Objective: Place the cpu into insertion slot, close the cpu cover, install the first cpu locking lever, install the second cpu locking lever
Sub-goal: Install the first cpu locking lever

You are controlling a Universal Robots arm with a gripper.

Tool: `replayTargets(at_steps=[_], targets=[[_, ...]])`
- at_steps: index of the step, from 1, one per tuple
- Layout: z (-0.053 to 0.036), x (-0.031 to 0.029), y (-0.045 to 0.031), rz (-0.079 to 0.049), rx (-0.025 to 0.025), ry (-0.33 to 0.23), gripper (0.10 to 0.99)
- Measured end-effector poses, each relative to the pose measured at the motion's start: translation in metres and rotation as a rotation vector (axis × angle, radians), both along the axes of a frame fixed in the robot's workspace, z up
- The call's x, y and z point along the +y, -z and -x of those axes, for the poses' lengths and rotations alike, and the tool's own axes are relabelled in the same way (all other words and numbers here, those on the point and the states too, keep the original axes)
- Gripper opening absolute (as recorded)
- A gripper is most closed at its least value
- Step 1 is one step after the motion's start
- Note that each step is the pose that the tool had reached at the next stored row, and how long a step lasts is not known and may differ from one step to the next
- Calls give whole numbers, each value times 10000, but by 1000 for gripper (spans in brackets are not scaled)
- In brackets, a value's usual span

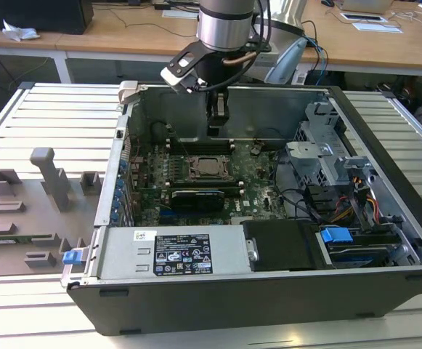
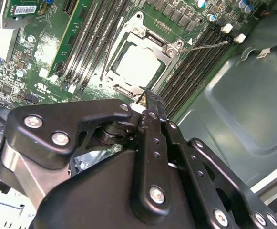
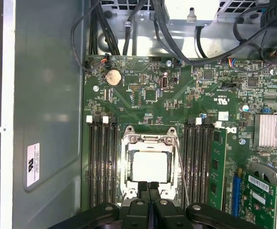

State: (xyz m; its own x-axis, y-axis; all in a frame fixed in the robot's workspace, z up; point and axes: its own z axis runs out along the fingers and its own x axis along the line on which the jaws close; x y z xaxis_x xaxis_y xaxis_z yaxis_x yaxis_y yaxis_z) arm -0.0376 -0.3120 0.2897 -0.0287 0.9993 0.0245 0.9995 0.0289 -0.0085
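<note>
The cpu (image 3: 150, 167) lies flat in the insertion slot, silver top up, seen also as the cpu (image 2: 138, 64) and the cpu (image 1: 209, 168). The slot's contact field is hidden beneath it. The cpu cover (image 3: 148, 140) lies down around the chip as a metal frame (image 2: 150, 40). One thin wire lever (image 3: 181, 171) angles away from the frame over the memory slots, the same lever (image 2: 207, 45) sticking outward. Another wire lever (image 2: 108, 55) runs along the opposite side. My gripper (image 3: 148, 185) is shut with nothing in it, well above the socket's edge, and hangs inside the case (image 1: 218, 120).
Memory slots (image 3: 102, 167) flank the socket on both sides. A graphics card (image 1: 196, 198) sits in front of it, a grey power supply (image 1: 174, 251) nearer still. Cables and a drive cage (image 1: 327, 163) fill the exterior view's right. A grey fixture (image 1: 47, 189) stands outside the case.
</note>
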Motion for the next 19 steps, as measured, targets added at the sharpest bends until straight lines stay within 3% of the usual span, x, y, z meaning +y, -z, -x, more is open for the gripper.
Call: replayTargets(at_steps=[1, 6, 10, 19], targets=[[0, 0, -1, 0, 0, 0, 106], [0, 0, -1, 1, 0, -1134, 106], [0, 0, -1, 0, -1, -2478, 106], [0, 0, -1, 0, -1, -4201, 106]])
